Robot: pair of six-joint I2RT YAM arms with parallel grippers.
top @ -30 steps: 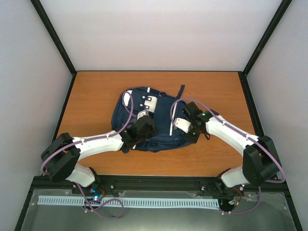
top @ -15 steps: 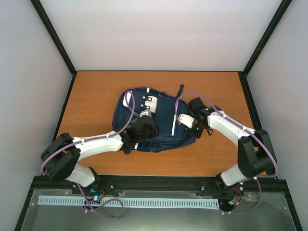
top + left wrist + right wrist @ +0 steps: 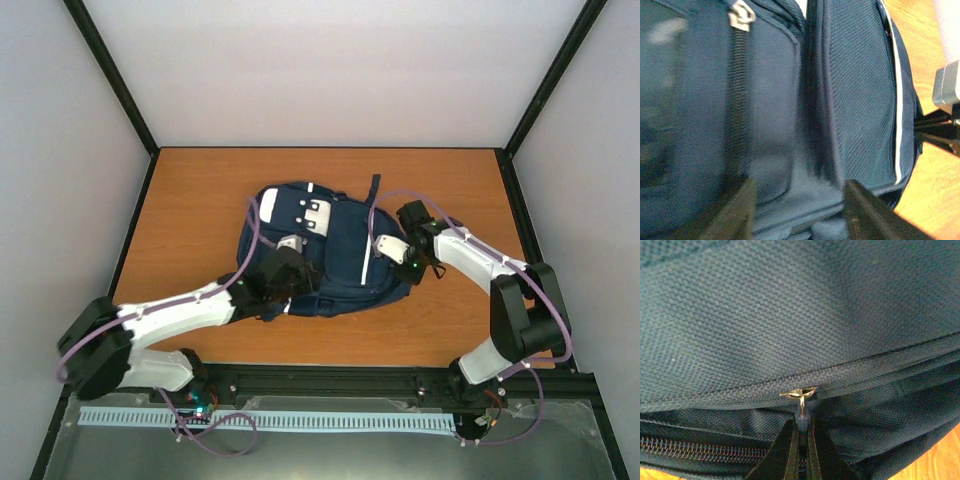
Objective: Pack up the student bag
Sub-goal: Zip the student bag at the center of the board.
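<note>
The left gripper (image 3: 799, 192) is now standing with its jaws apart, where a second ago it was closed. Nothing is sitting between its fingers (image 3: 735, 210); only the navy cloth of the student bag (image 3: 335, 275) is showing behind the gap. So it is letting go of the fabric it was pinching, and in the top view the left arm is also lying lower and further back toward its own side than before.

The right gripper (image 3: 801, 435) is staying clenched on the small zipper pull (image 3: 801, 410), its two fingers pressing together on the tab just under the slider (image 3: 799, 393). During the last second it has been moving a little toward the far side, and the bag has been shifting slightly to the right with it.

The bag is lying flat near the middle of the wooden table (image 3: 190, 200), between both arms. I judge that the right arm is working the zip and that the left one, having released, is no longer bracing the bag. The bag may therefore be sliding with the pull instead of the zip running. Whether the zip is opening or closing, I cannot tell.
</note>
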